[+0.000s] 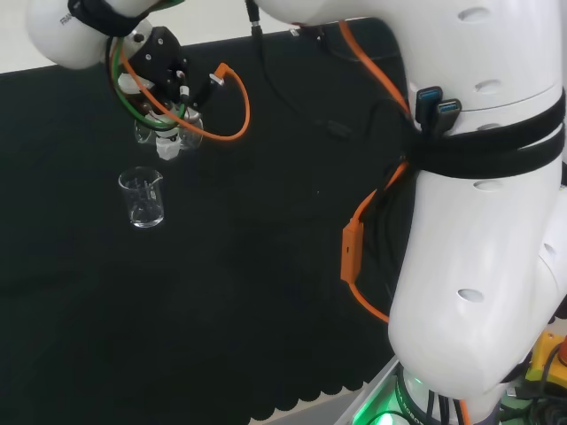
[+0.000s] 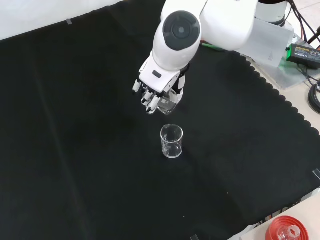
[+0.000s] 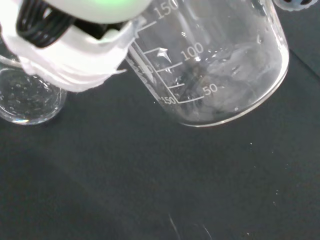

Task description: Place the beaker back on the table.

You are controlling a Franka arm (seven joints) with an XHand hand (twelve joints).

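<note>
A clear graduated beaker [image 3: 210,65] is held in the hand [image 2: 155,90], whose fingers [image 2: 149,102] are curled around the glass. In the front view the held beaker [image 2: 167,103] is seen just below the hand, under the arm's big white link [image 2: 182,37] with its round grey cap, above the black cloth [image 2: 75,150]. In the wrist view the beaker's long axis is seen to be tilted rather than upright, with its rounded base turned down toward the cloth and its open end out of view past the picture's top edge. The base does not touch the cloth; it is held well above the dark surface. A second, smaller clear beaker [image 2: 171,141] is seen standing upright on the cloth, mouth up, near the held one and apart from it; in the front view it stands nearer the camera than the hand. In the head view this standing beaker [image 1: 143,197] is seen below the hand [image 1: 164,84], with its spout turned toward the view's right. At the front view's bottom right corner, off the cloth, a red ribbed ring [image 2: 285,231] is seen.
</note>
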